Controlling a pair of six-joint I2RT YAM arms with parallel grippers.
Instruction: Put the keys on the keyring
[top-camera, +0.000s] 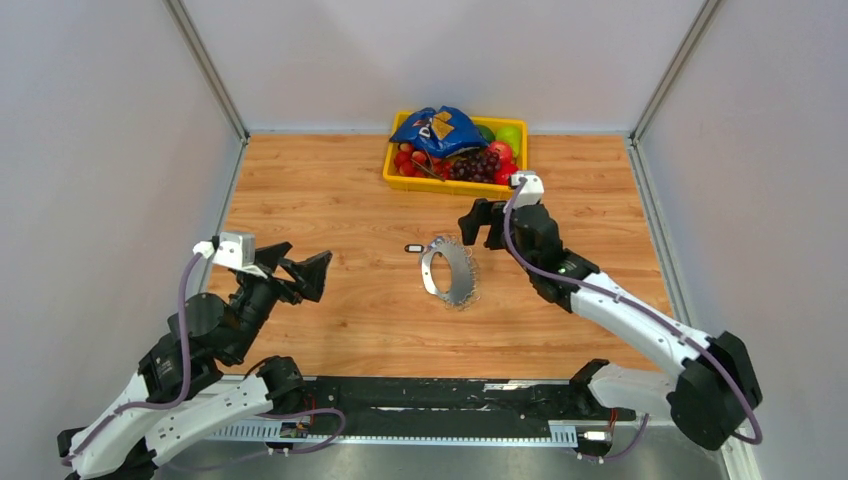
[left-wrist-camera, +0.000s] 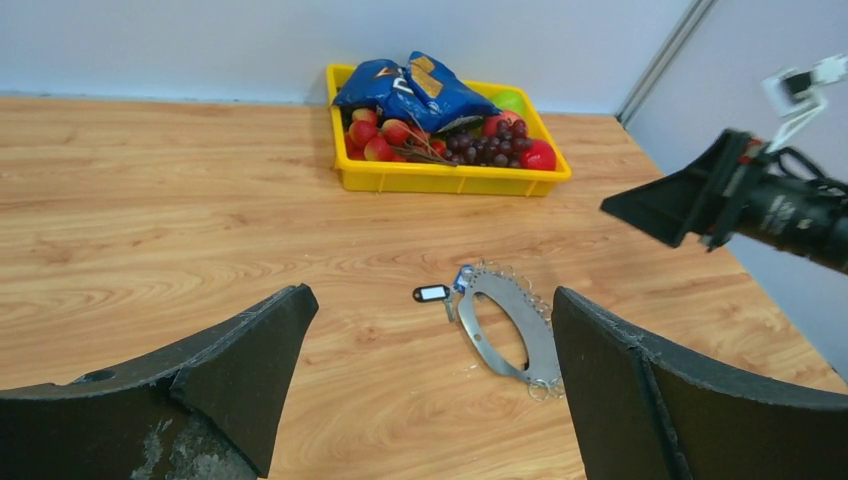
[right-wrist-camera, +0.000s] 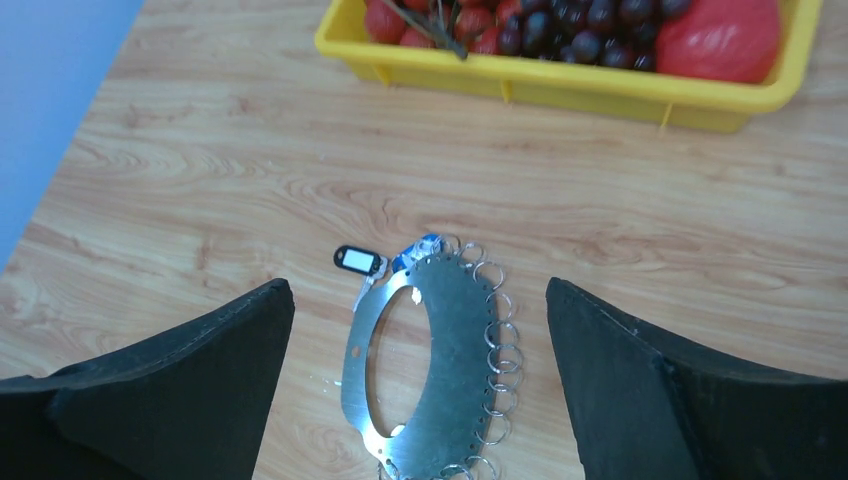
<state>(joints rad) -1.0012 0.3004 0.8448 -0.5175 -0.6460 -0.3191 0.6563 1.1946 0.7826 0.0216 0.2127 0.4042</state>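
Note:
The keyring (top-camera: 462, 272) is a flat grey metal hoop with small split rings along its right edge, lying mid-table. It also shows in the left wrist view (left-wrist-camera: 541, 338) and the right wrist view (right-wrist-camera: 462, 340). One small silver key with a dark tag (top-camera: 414, 248) and a blue tag (right-wrist-camera: 426, 245) lies at the hoop's far-left end, touching it; the dark tag also shows in both wrist views (left-wrist-camera: 431, 293) (right-wrist-camera: 360, 260). My left gripper (top-camera: 303, 268) (left-wrist-camera: 430, 325) is open and empty, left of the hoop. My right gripper (top-camera: 483, 225) (right-wrist-camera: 418, 295) is open and empty, above the hoop's far right.
A yellow basket (top-camera: 400, 182) (left-wrist-camera: 450, 180) (right-wrist-camera: 560, 92) with fruit and a blue bag (top-camera: 438, 128) stands at the back of the wooden table. Grey walls close in the sides and back.

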